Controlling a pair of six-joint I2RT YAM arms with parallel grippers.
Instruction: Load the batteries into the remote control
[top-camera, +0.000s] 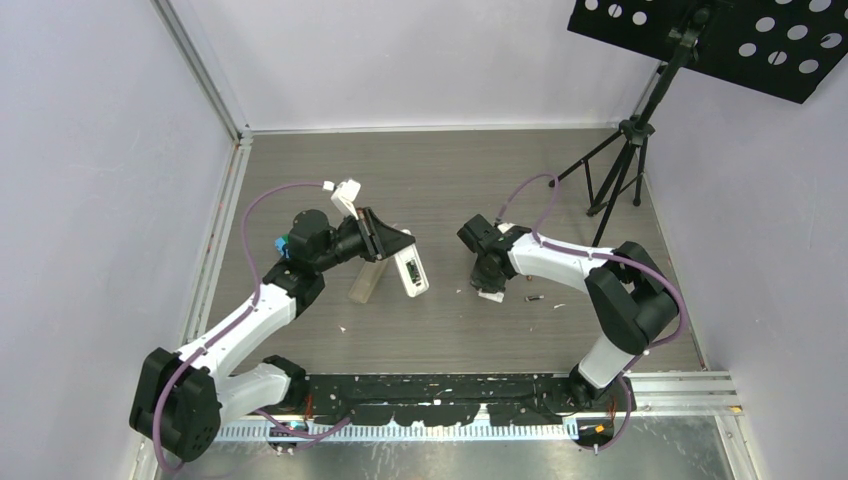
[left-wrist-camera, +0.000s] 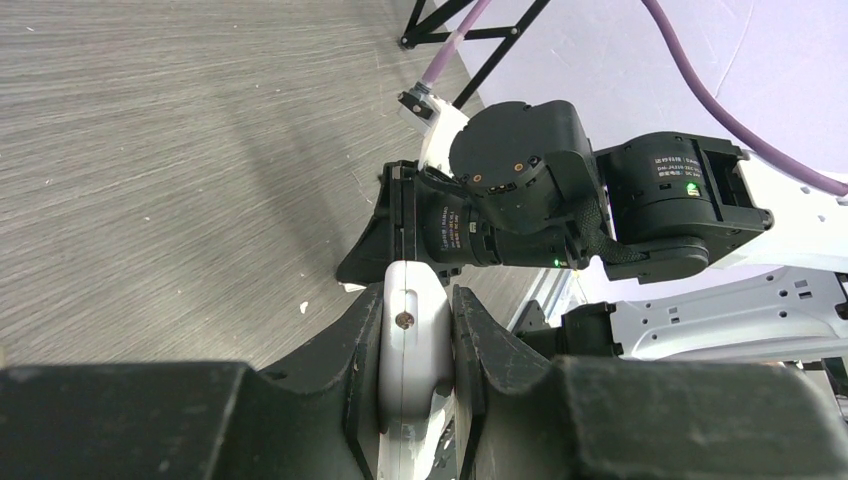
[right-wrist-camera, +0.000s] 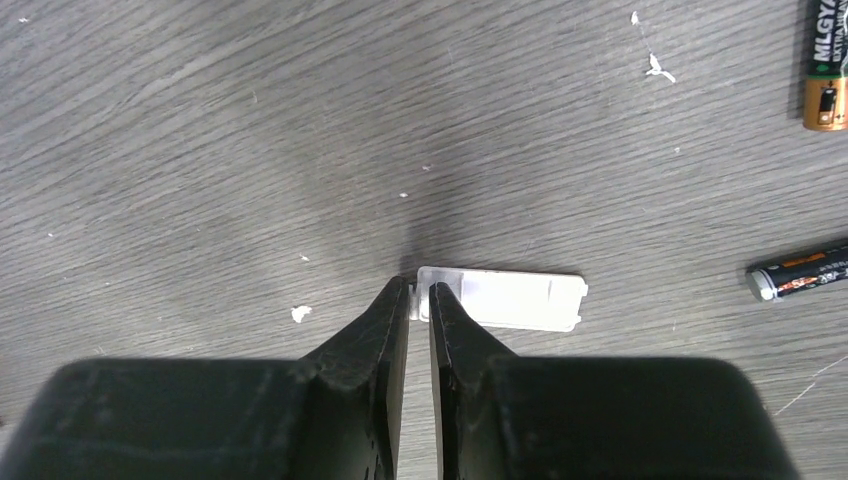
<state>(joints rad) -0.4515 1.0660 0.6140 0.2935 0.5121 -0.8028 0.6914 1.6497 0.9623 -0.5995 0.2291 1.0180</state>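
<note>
The grey wood-grain table (top-camera: 450, 170) carries everything here. A black stand (top-camera: 622, 165) on tripod legs rises well to the right of the remote control (top-camera: 411, 272) and farther back.

My left gripper (left-wrist-camera: 418, 305) is clamped on the remote control, one finger pressed to each broad face. The white body sticks out past the fingertips and is lifted off the table and tilted. Just left of the remote, a translucent grey-tan bar (top-camera: 366, 282) leans out from under the same gripper. I cannot tell whether the bar touches the remote.

My right gripper (right-wrist-camera: 420, 295) points down at the table well to the right of the remote. Its jaws are parted by only a thin slit and grip nothing that I can see. Their tips sit at one short end of a flat white cover (right-wrist-camera: 510, 298) lying on the wood.

The batteries (right-wrist-camera: 800, 280) lie on the table beyond that cover, farther from the remote. From my right wrist I see two, apart from each other and from the cover. A few white flecks (right-wrist-camera: 300, 313) are scattered around the cover.
</note>
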